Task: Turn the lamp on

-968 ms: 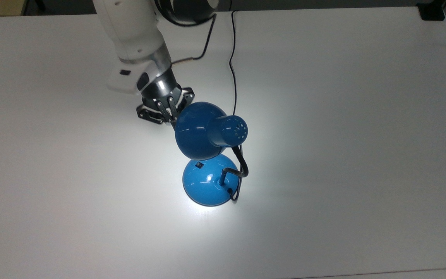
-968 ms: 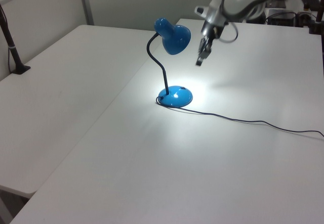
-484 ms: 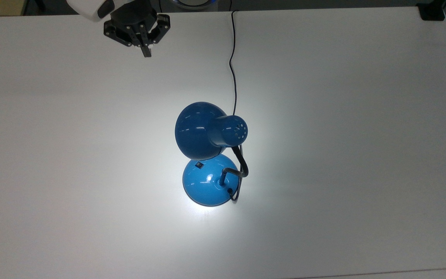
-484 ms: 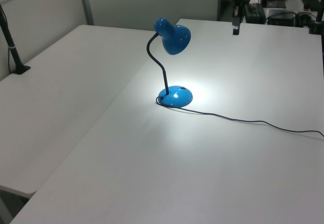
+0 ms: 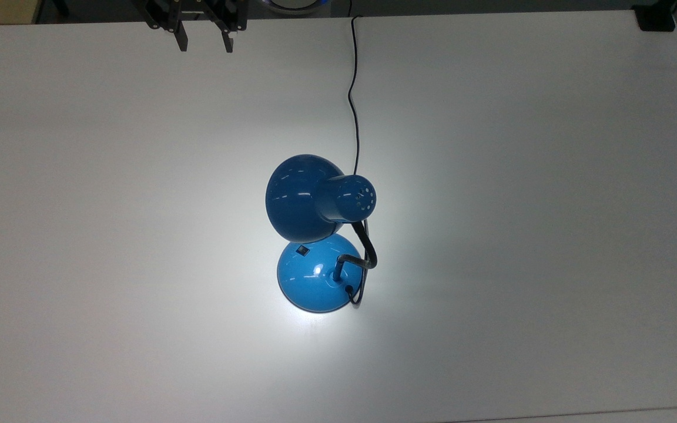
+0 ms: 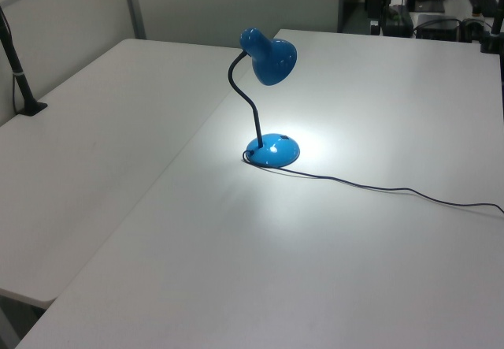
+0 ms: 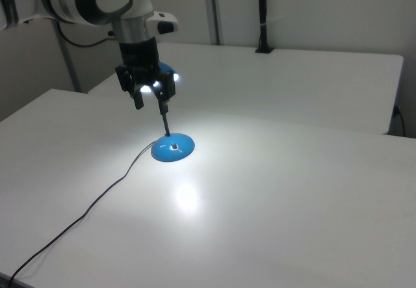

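The blue lamp is lit and throws a bright pool on the white table. In the top view its bell shade overhangs the domed base, and the small black switch shows just below the shade's rim. The black neck curls at the right, and the thin cord runs to the far edge. My gripper is open and holds nothing at the top view's upper left, far from the lamp. In the right view the gripper hangs high in front of the shade, above the base.
A black clamp post stands at the left view's left table edge. A black object sits at the top view's upper right corner. The cord trails across the table toward the left view's right.
My gripper pulled away from beside the shade to the top view's upper edge, then went from shut to open. The lamp stays lit and has not moved.
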`<act>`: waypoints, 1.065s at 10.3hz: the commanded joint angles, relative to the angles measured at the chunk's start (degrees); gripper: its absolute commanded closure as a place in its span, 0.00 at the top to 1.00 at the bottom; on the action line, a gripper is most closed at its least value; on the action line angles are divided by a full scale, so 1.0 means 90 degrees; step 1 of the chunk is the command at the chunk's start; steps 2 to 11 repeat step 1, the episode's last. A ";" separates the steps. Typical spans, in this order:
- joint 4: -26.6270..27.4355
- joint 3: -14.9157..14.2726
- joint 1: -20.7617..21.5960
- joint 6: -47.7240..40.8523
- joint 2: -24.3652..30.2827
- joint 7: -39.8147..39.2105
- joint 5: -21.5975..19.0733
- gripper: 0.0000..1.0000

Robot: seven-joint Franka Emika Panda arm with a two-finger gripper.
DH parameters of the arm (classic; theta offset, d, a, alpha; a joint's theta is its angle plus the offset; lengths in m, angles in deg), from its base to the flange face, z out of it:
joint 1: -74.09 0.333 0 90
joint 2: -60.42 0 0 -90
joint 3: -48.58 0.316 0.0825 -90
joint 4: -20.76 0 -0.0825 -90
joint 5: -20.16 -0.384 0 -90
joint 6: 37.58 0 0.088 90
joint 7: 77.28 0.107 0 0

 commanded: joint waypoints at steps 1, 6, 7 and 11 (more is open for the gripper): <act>-0.0086 -0.0110 0.0058 -0.0205 0.0062 0.0154 0.0052 1.00; -0.0086 -0.0110 0.0058 -0.0205 0.0062 0.0154 0.0052 1.00; -0.0086 -0.0110 0.0058 -0.0205 0.0062 0.0154 0.0052 1.00; -0.0086 -0.0110 0.0058 -0.0205 0.0062 0.0154 0.0052 1.00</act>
